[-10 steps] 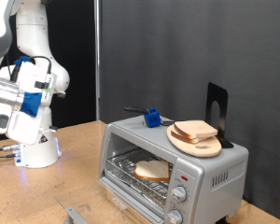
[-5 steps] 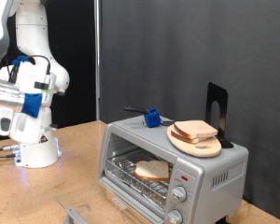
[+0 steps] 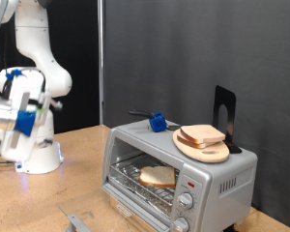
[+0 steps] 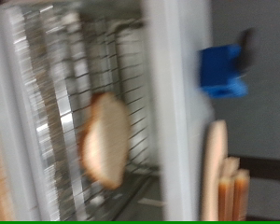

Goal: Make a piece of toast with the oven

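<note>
1. Since the earlier frames, the white arm has swung at the exterior view's left, and its blue-trimmed gripper now shows blurred and turned; nothing on the oven has shifted.
2. The gripper's fingers are spread, though the hand is smeared by motion, and no fingers show in the wrist view.
3. Sitting on the wooden table, the silver toaster oven holds one piece of toast lying flat on its wire rack.
4. That toast is pale white with a light tan crust and a roughly square, rounded outline; the wrist view shows it on the rack, softly blurred.
5. On the oven's roof rests a round wooden plate carrying more bread slices, stacked.
6. A small blue object sits on the roof beside the plate, and a black stand rises behind it.
7. Two round knobs and a red mark sit on the oven's brushed metal front.
</note>
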